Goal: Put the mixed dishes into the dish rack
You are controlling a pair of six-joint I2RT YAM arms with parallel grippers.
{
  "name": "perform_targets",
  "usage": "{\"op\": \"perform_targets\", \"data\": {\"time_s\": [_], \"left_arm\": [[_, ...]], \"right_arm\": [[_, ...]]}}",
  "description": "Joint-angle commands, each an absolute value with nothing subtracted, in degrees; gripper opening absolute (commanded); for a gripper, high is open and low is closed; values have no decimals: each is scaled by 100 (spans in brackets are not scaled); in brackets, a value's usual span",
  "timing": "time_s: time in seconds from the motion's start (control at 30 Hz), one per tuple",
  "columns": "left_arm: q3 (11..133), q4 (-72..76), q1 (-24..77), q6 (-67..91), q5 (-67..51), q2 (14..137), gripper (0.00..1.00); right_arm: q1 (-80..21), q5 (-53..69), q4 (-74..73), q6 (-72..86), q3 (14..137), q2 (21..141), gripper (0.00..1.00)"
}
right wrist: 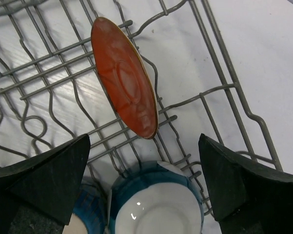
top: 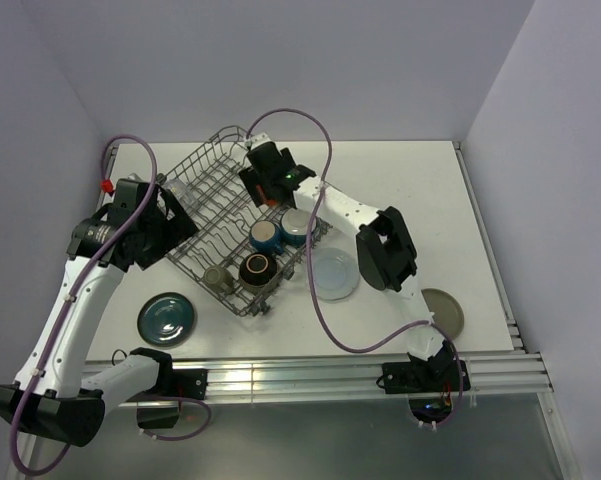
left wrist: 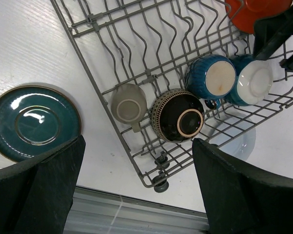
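No legible text anywhere

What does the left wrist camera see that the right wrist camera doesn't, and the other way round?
Only the left wrist view: the teal plate on the table, the grey cup and the dark bowl in the dish rack. Only the right wrist view: the whole red-orange plate, standing on edge between wires. Both: the rack and blue cups.
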State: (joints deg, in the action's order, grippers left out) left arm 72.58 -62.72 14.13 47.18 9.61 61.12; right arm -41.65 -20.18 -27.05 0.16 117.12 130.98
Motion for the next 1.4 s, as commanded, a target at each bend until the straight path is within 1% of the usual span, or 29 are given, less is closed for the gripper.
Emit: {"op": "perform_targets", "data": {"time_s": [0.0,0.1,0.2,0.27,0.3,0.33,0.37,0.4,0.43,0.47,0.5,0.57,0.6,0.67,0.7,0.8,0.93,1.0,1.07,1.2,1.23,1.37], "left_arm": [[7216,-5933,1441,4553,721,6152,97],[7190,-5722,1441,4518,501,6231,97],[7172,-5704,1441,4535,378,6415,97],[7146,-5687,1441,4535,326,6469,97],[7137,-5652,1441,4544,316,6495,96],[7067,-5608,1441,4561,308,6478,96],[7023,-5555,1441,4562,255,6451,97],[6927,-5450,1441,4579,229,6399,96],[6865,-5406,1441,4640,194,6381,97],[6821,-5353,1441,4658,167,6355,97],[6742,-5274,1433,4676,115,6346,96],[6698,-5230,1441,4746,53,6354,96],[6671,-5203,1441,4772,53,6381,96],[6662,-5159,1441,4825,44,6398,96],[6653,-5142,1441,4834,-52,6390,96],[6610,-5115,1441,4878,-70,6337,96],[6522,-5159,1441,4939,-114,6232,96],[6452,-5186,1441,4957,-97,6126,96],[6434,-5203,1441,4983,-97,6074,96],[6512,-5326,1441,4975,-44,5994,96],[6530,-5344,1441,4966,-35,5977,96],[6592,-5432,1441,4931,-35,5950,96]], "right_arm": [[-4122,-2259,-2785,595,12094,12165,100],[-3842,-2181,-3023,1253,11858,11507,100],[-3395,-1759,-3460,1965,11208,10768,100],[-3130,-1330,-3865,2310,10427,10138,100],[-2990,-1162,-3945,2660,9658,9890,100],[-2719,-969,-3972,2794,9172,9609,100],[-2585,-532,-3868,2899,8697,9006,100],[-2462,-310,-3798,3109,7718,8704,100],[-2243,-125,-3736,3207,7247,8388,100],[-2163,-36,-3683,3304,6842,7811,100],[-2110,278,-3596,3461,6098,7552,99],[-2083,430,-3438,3646,5470,6842,97],[-2083,683,-3341,3865,4858,6629,97],[-1943,1088,-2877,4216,4274,6138,97],[-1873,1455,-2735,4332,3784,6048,96],[-1495,2063,-2128,4701,3001,5898,92],[-1047,2811,-1285,5035,2339,5924,88],[-897,2926,-670,5290,2015,6037,85],[-826,3102,-48,5553,1846,6371,84],[-800,3199,1158,5985,1504,7047,77],[-791,3217,1352,6046,1494,7406,76],[-782,3226,2160,6458,1451,8234,67]]}}
